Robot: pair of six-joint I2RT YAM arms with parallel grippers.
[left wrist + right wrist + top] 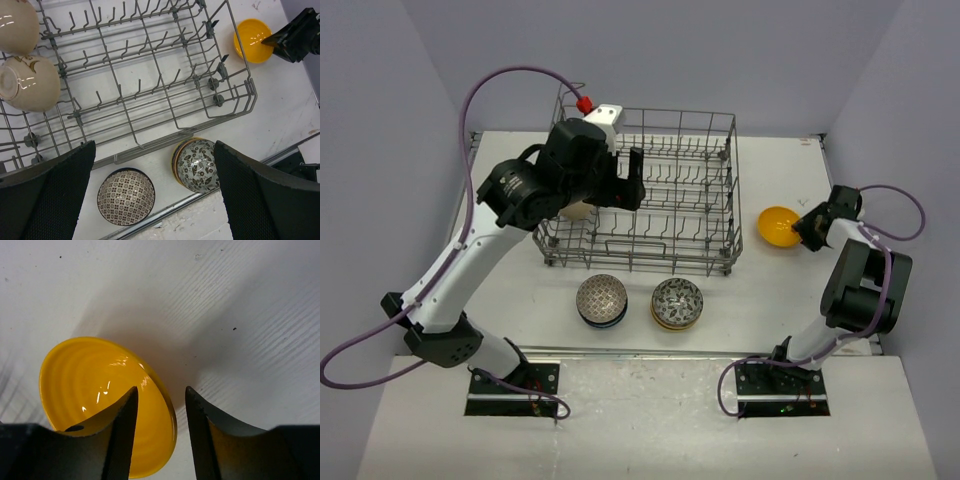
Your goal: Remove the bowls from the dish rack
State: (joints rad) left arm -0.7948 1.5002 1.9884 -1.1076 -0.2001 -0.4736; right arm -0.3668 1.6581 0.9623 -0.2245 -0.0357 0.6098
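Nearest, a brown-patterned round ceramic bowl and a green-grey patterned ceramic bowl sit on the white surface. Rightward, the folded right arm's claw stands narrowly parted astride the orange-yellow round bowl's rim. Farther, the left arm arches over the grey wire dish rack, its claw spread wide, with two plain beige bowls racked at the left end.

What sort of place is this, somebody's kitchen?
Likely a robot test bench, not a kitchen: plain walls box in a white table, with the left arm and right arm bolted to its near edge.
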